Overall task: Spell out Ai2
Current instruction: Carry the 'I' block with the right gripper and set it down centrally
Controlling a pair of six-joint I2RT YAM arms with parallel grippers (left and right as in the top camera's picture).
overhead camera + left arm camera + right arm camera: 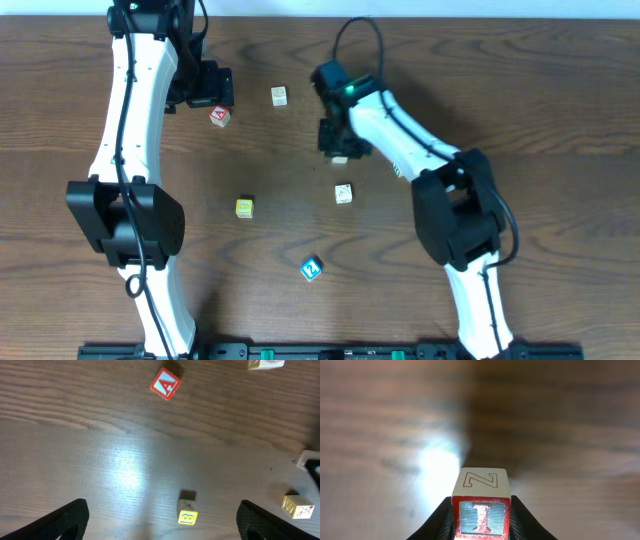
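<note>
Red-faced I block (pixel 481 491) is getting pinched around 1 o'clock by the right gripper (pixel 481 517), guessing it's going beside the A (pixel 220 116) at 10 o'clock, where the left gripper (pixel 162 519) is hovering wide open.

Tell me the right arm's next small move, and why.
Probably carry the I block toward the red A block. The right gripper is shut on the I block, while the A block lies apart from it, over by the left arm.
</note>
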